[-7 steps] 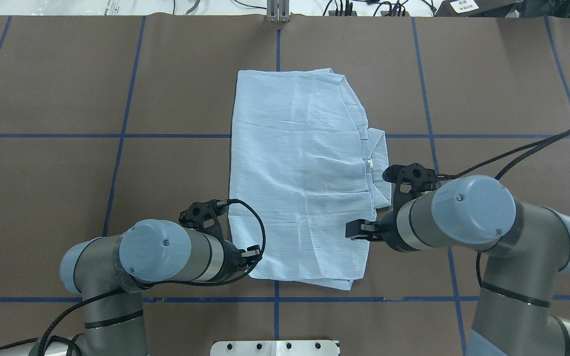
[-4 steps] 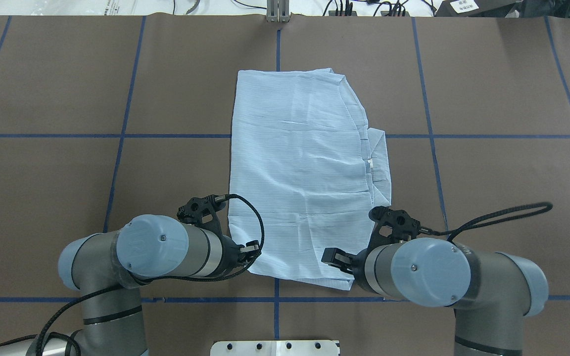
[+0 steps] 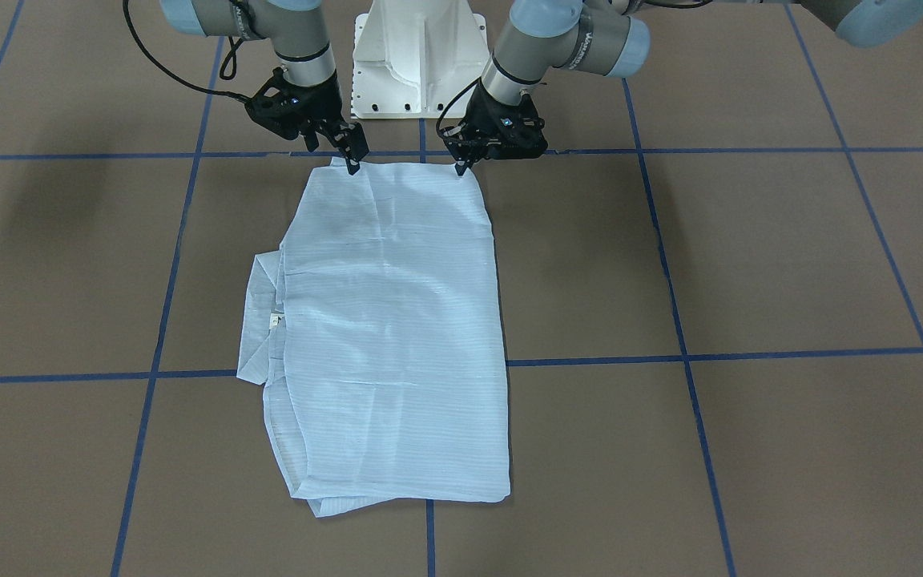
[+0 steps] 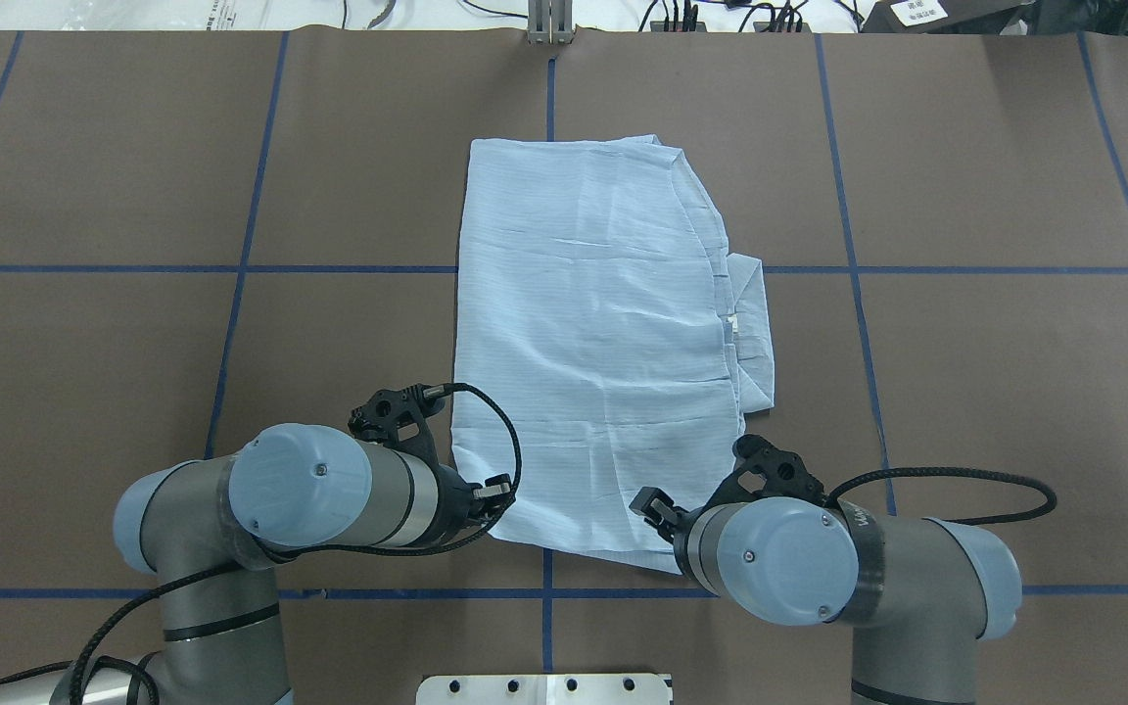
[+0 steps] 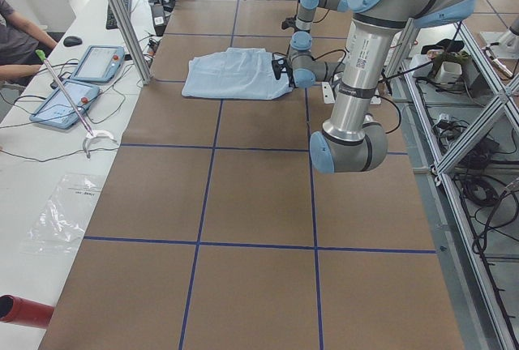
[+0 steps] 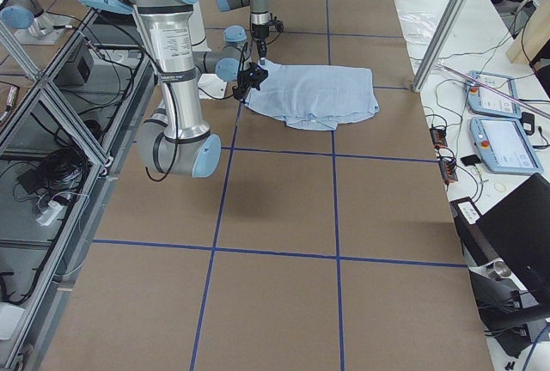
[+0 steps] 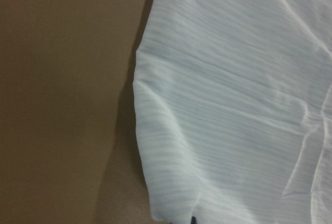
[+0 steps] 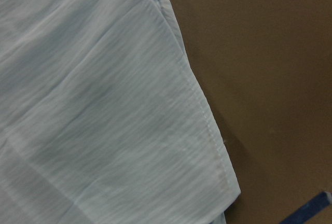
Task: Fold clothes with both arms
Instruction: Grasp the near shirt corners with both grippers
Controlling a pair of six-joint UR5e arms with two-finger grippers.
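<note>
The clothes are one light blue striped shirt (image 4: pixel 593 333) lying flat on the brown table as a folded rectangle, its collar and white label poking out at the right edge (image 4: pixel 750 323). My left gripper (image 4: pixel 495 493) stands shut at the shirt's near left corner, fingertips low on the cloth edge (image 3: pixel 460 167). At the near right corner, my right gripper (image 4: pixel 650 509) is open just above the hem (image 3: pixel 349 160). Both wrist views show only flat cloth (image 7: pixel 233 105) (image 8: pixel 93 105) beside bare table.
The white pedestal base (image 3: pixel 417 56) stands just behind both grippers. Blue tape lines (image 4: pixel 241 269) grid the brown table. Beyond the table's far edge runs a desk with tablets (image 5: pixel 73 99), cables and a seated person (image 5: pixel 16 42). Metal frame posts (image 6: pixel 447 19) rise there.
My right arm has swung back toward the base, from beside the collar edge to the shirt's near right corner. The left gripper has barely shifted. The shirt has not moved.
</note>
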